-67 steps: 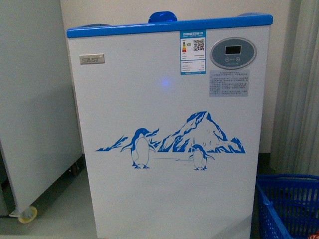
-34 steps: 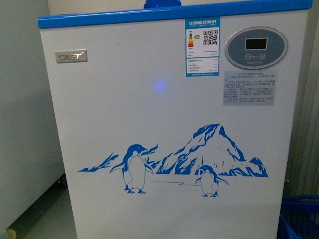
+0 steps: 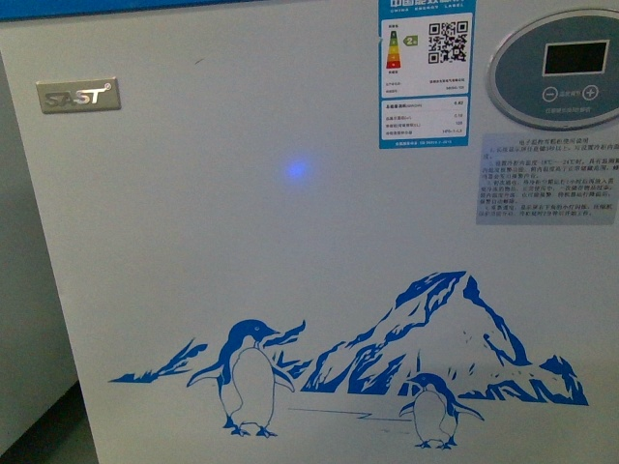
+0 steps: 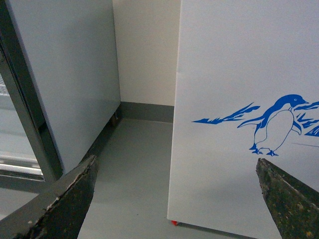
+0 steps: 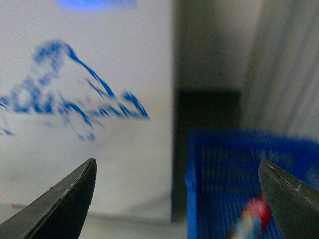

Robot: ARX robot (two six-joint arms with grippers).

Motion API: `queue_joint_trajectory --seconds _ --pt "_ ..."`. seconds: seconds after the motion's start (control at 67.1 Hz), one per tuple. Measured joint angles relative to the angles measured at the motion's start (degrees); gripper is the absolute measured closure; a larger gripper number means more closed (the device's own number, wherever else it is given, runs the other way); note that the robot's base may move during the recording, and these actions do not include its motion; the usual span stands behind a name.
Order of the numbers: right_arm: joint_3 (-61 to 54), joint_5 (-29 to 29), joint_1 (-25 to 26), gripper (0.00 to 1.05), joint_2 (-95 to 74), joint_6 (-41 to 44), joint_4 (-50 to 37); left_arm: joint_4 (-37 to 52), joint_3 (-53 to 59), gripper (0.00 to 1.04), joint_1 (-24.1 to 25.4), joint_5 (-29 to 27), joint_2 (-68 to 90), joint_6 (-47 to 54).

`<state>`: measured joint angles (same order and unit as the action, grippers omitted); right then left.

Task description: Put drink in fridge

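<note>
Fridge (image 3: 290, 290) panel now fills the whole front view: within the last second its penguin decal has swelled and the blue top rim has slid almost out of sight, so the robot has rolled close up to it. The left gripper (image 4: 175, 160) and the right gripper (image 5: 177, 162) both hang with fingers wide apart, nothing between them. The drink (image 5: 253, 219), only a blurred red-and-white shape, seems to lie in the blue basket (image 5: 224, 159) just beside the fridge, on the robot's right, so picking it up is probably still to come.
</note>
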<state>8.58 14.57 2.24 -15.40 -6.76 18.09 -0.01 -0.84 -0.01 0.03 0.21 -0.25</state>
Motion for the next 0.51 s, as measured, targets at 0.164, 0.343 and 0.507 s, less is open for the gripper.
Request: queue_joint_trajectory --seconds 0.164,0.343,0.507 --pt "1.3 -4.1 17.9 0.08 -33.1 -0.2 -17.4 0.0 0.0 0.08 0.0 0.0 0.0 0.0" --pt "9.2 -2.1 25.2 0.08 -67.2 -3.8 -37.1 0.0 0.0 0.08 0.0 0.0 0.0 0.0" --pt "20.1 1.0 24.8 0.08 -92.2 -11.9 -41.4 0.0 0.0 0.08 0.0 0.0 0.0 0.0"
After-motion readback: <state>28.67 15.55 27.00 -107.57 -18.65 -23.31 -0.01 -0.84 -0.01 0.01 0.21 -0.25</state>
